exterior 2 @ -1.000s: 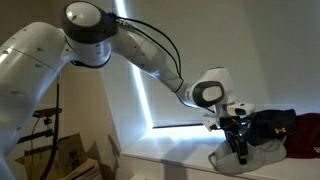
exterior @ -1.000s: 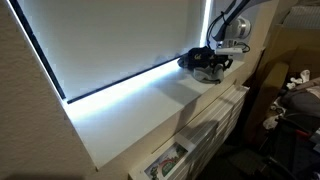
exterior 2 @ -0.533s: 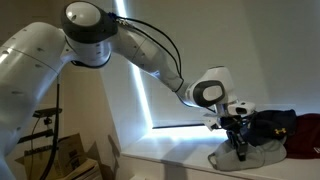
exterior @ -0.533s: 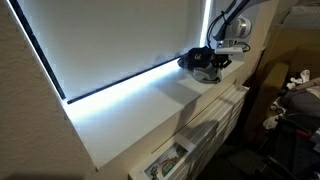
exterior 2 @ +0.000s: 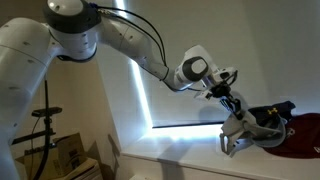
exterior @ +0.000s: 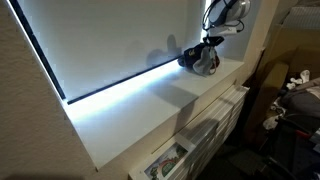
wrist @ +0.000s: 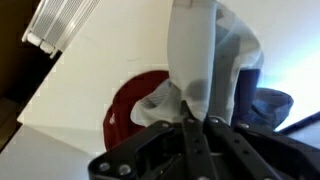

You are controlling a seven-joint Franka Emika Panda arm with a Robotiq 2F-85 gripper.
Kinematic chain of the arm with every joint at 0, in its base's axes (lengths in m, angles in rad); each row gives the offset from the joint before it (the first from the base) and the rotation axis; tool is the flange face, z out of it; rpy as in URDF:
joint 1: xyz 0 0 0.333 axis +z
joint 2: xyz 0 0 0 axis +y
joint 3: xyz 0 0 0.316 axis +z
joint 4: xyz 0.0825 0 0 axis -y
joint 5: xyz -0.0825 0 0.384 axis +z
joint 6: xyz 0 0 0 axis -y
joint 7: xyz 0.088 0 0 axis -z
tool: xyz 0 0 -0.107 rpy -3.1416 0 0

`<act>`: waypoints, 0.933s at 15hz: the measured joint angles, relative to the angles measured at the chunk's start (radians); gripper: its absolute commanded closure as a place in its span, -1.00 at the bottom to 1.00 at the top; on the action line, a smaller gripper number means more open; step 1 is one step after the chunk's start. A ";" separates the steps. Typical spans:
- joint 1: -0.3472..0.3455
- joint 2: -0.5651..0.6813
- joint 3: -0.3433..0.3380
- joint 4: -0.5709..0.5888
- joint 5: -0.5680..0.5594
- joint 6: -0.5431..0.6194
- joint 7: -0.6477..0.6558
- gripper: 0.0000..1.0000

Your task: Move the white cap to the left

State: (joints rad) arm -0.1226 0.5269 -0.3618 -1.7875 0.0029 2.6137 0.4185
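Observation:
The white cap [exterior 2: 240, 136] hangs in the air above the white counter [exterior 2: 170, 166], pinched by its fabric in my gripper [exterior 2: 231, 108], which is shut on it. In an exterior view the white cap [exterior: 208, 63] dangles under the gripper [exterior: 212, 46] at the counter's far end. In the wrist view the pale fabric of the white cap [wrist: 205, 60] runs up from my fingertips [wrist: 196, 124]. The dark cap [exterior 2: 270, 118] and a red cap lie on the counter just behind and below; the wrist view shows the red cap.
A bright window blind [exterior: 120, 40] backs the long white counter [exterior: 150, 110]. A radiator sits below the counter's front edge. Cluttered items [exterior: 295, 95] stand beside the counter. A stand and a box [exterior 2: 60, 150] are at the room's side.
The jaws closed on the white cap and the arm rose, lifting the cap off the counter. The dark cap shifted.

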 measured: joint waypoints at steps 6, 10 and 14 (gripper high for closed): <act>0.122 -0.098 0.011 0.035 -0.147 0.012 0.032 0.98; 0.101 -0.118 0.110 0.049 -0.097 0.018 -0.104 0.98; 0.070 -0.134 0.199 0.056 -0.030 0.021 -0.265 0.98</act>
State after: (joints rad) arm -0.0522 0.3928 -0.1625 -1.7320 -0.0276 2.6348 0.1536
